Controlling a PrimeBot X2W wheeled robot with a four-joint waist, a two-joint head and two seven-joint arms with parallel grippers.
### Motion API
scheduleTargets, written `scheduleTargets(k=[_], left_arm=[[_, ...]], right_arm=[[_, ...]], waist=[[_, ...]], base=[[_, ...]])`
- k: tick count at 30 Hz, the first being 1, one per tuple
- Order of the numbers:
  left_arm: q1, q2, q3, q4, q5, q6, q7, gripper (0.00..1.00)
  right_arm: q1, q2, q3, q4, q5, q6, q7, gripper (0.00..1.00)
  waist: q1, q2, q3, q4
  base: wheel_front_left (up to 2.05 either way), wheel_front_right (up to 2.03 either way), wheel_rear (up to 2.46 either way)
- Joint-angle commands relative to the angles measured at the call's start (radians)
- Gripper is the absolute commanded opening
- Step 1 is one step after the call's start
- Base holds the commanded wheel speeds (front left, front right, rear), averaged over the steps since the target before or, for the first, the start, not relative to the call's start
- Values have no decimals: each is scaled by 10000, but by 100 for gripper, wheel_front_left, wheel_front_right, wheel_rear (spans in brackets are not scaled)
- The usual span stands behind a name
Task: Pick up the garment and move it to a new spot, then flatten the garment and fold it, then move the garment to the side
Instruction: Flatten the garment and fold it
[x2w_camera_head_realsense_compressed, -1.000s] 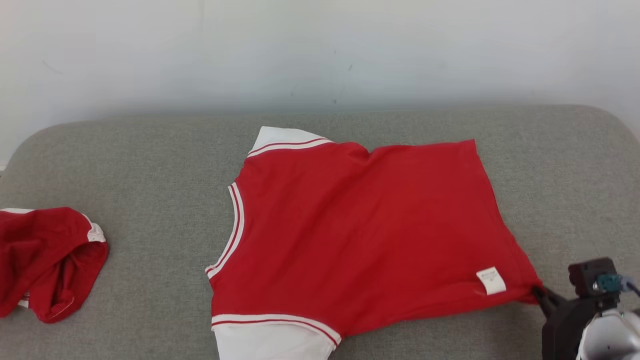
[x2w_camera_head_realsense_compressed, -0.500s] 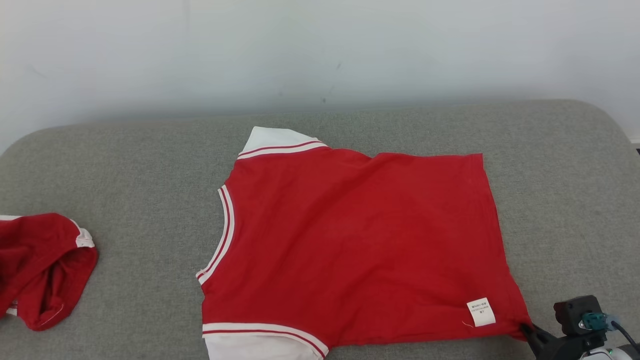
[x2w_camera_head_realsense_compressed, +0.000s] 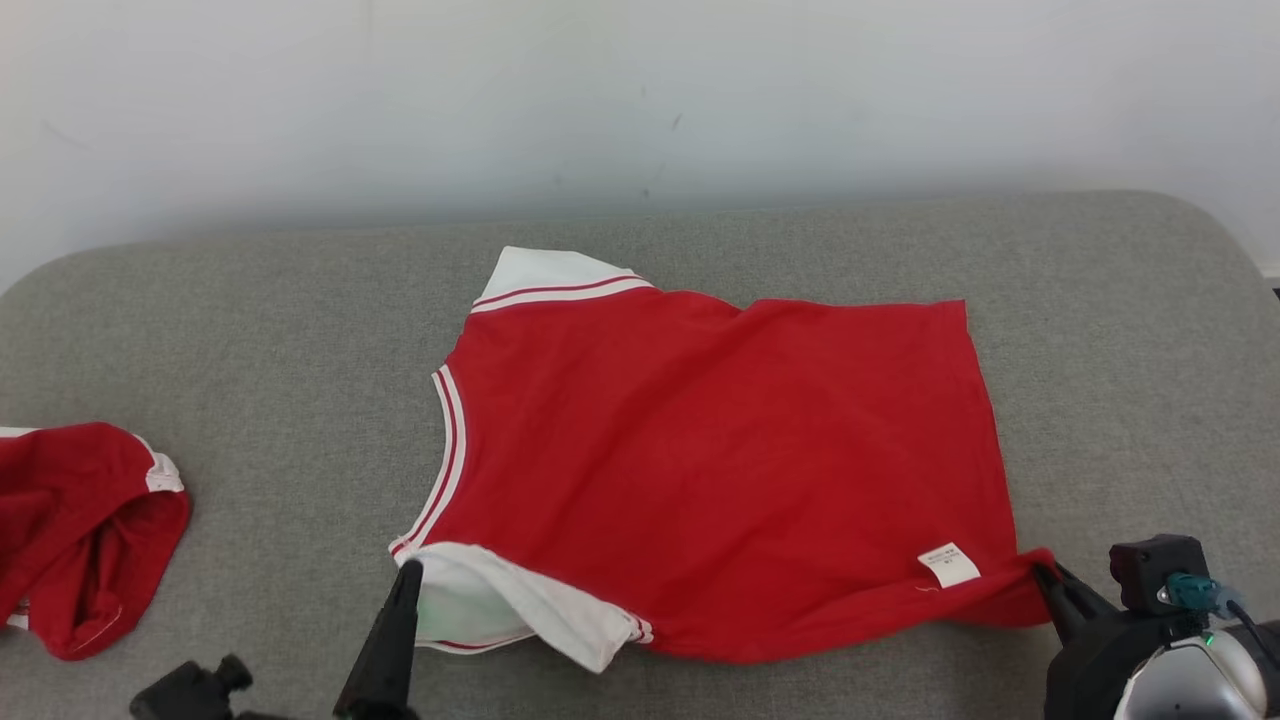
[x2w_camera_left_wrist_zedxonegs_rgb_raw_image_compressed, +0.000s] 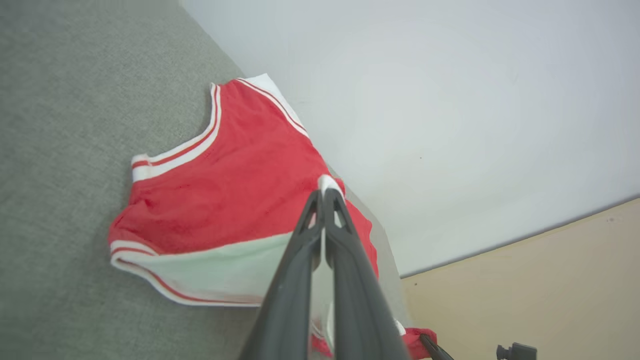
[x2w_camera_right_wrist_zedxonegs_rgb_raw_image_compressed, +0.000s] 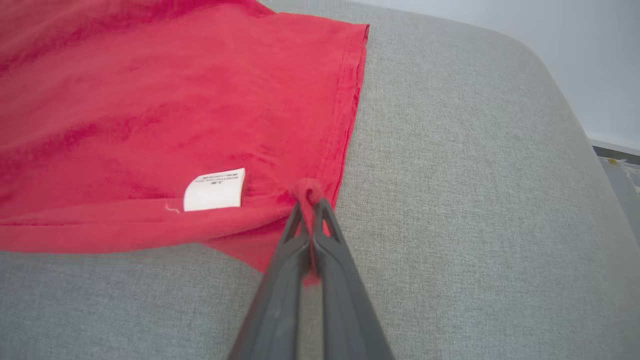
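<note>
A red garment (x2w_camera_head_realsense_compressed: 720, 460) with white sleeves and striped trim lies spread on the grey cushion (x2w_camera_head_realsense_compressed: 250, 330), neck toward the left. My left gripper (x2w_camera_head_realsense_compressed: 408, 572) is shut on the near white sleeve (x2w_camera_head_realsense_compressed: 500, 600), lifting it; in the left wrist view the left gripper (x2w_camera_left_wrist_zedxonegs_rgb_raw_image_compressed: 322, 192) pinches the white sleeve (x2w_camera_left_wrist_zedxonegs_rgb_raw_image_compressed: 210, 272). My right gripper (x2w_camera_head_realsense_compressed: 1040, 572) is shut on the near hem corner beside the white label (x2w_camera_head_realsense_compressed: 948, 565). The right wrist view has the right gripper (x2w_camera_right_wrist_zedxonegs_rgb_raw_image_compressed: 310, 205) pinching a bunch of red fabric (x2w_camera_right_wrist_zedxonegs_rgb_raw_image_compressed: 150, 100) at that corner.
A second crumpled red garment (x2w_camera_head_realsense_compressed: 80, 530) lies at the cushion's left edge. A pale wall (x2w_camera_head_realsense_compressed: 640, 90) runs behind the cushion. In the left wrist view, a beige wall (x2w_camera_left_wrist_zedxonegs_rgb_raw_image_compressed: 550, 280) shows beyond the cushion's end. Bare grey cushion (x2w_camera_right_wrist_zedxonegs_rgb_raw_image_compressed: 475, 175) lies right of the hem.
My left gripper has come into view and lifted the near white sleeve, folding it up off the cushion. The right gripper has raised the hem corner slightly. The camera shifted a little.
</note>
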Motion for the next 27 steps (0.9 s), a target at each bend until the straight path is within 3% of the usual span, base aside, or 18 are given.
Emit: scheduleTargets(k=[1,5,17,27], left_arm=[[-368,-147,-90,264,274,-82,-88,0],[-1473,-574,-327,1197,921,-243,-250,0],[-4576,-1307,-709,4237,3811,163,-674,0],[-5952,-1704,-421,5671,4585,-136,-701,0]], right_arm=[[-161,115,11,77,-94,-23,-141,0],[-704,316,55,458,-351,-23,-520,0],[-2267,1088,-482,2135,-1458,-23,-1995,0],[-3170,1305,-511,3037,-1930,-23,-2969,0]], waist=[[-1,-1,21,5],[-1,-1,112,-55],[-1,-1,667,-210],[-1,-1,1130,-295]], base=[[0,0,0],[0,0,0],[0,0,0],[0,0,0]])
